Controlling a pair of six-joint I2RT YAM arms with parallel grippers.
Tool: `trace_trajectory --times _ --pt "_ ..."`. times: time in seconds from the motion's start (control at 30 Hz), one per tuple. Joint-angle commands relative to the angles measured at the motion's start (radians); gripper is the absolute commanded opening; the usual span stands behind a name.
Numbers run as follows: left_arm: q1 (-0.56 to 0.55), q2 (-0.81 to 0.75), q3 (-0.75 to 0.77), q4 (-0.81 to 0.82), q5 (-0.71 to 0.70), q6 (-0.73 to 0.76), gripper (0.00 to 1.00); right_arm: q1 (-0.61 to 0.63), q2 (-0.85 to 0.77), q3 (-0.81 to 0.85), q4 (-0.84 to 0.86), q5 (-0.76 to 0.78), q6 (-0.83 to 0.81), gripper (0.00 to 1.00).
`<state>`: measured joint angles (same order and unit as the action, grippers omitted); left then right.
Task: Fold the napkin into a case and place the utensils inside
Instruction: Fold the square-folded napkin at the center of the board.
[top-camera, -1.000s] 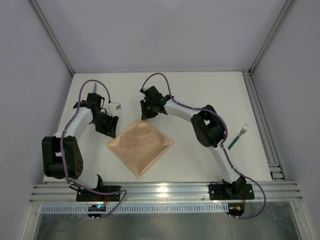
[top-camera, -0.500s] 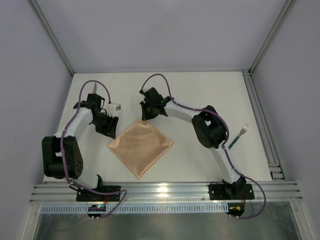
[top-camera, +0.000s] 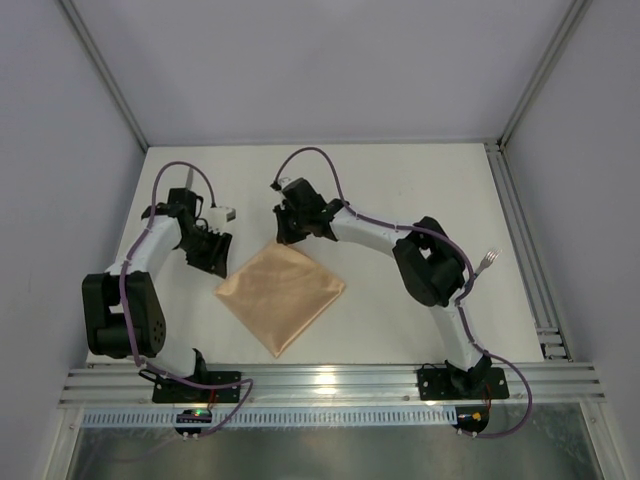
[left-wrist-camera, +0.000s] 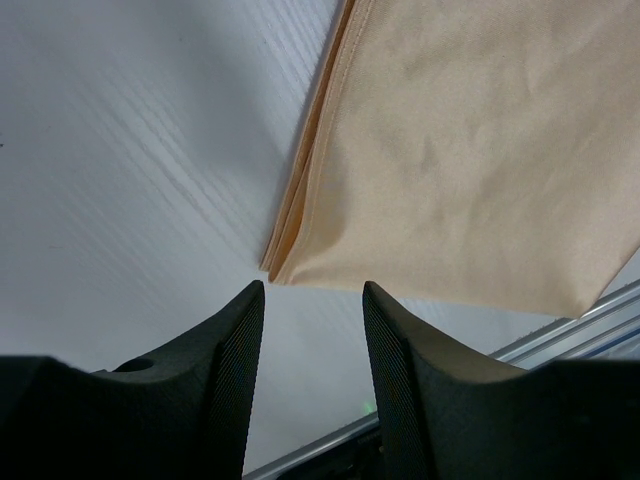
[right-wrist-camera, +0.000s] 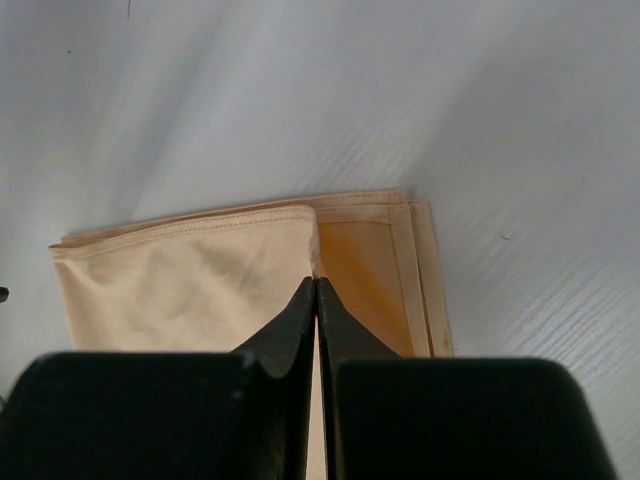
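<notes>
Our right gripper (right-wrist-camera: 317, 282), closed, seems to pinch the napkin (right-wrist-camera: 190, 270) at its far corner; left gripper (left-wrist-camera: 313, 292), jaws apart, faces the left corner.

Open tabletop (top-camera: 420, 175) behind the flat napkin (top-camera: 282, 295)

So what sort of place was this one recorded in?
Probably a lab robot cell, not a dining room: a white tabletop boxed in by plain grey wall panels, an aluminium extrusion rail along its near edge, and a folded peach-orange cloth napkin as the prop.
</notes>
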<state>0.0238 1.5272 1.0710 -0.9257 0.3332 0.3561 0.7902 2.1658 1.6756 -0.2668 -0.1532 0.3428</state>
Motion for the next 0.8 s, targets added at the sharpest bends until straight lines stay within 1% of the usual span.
trace_trajectory --times 0.0,0.13,0.23,0.37,0.47,0.57,0.77 --pt "0.010 -0.018 -0.005 -0.007 0.013 0.018 0.46 0.009 -0.051 -0.017 0.031 0.014 -0.008 0.04" --pt "0.013 -0.025 -0.005 -0.012 0.015 0.021 0.46 0.032 -0.076 -0.042 0.028 0.018 -0.025 0.04" --pt "0.018 -0.022 -0.005 -0.012 0.020 0.024 0.46 0.066 -0.115 -0.100 0.049 0.027 -0.060 0.04" --pt "0.022 -0.024 -0.008 -0.010 0.015 0.021 0.46 0.125 -0.172 -0.223 0.113 -0.006 -0.108 0.04" --pt "0.024 -0.035 -0.017 -0.007 0.000 0.030 0.46 0.188 -0.219 -0.313 0.169 0.000 -0.154 0.04" --pt "0.028 -0.041 -0.026 -0.005 -0.002 0.037 0.46 0.240 -0.251 -0.370 0.208 -0.008 -0.177 0.04" --pt "0.031 -0.033 -0.032 -0.004 -0.002 0.037 0.46 0.303 -0.276 -0.419 0.202 -0.016 -0.218 0.04"
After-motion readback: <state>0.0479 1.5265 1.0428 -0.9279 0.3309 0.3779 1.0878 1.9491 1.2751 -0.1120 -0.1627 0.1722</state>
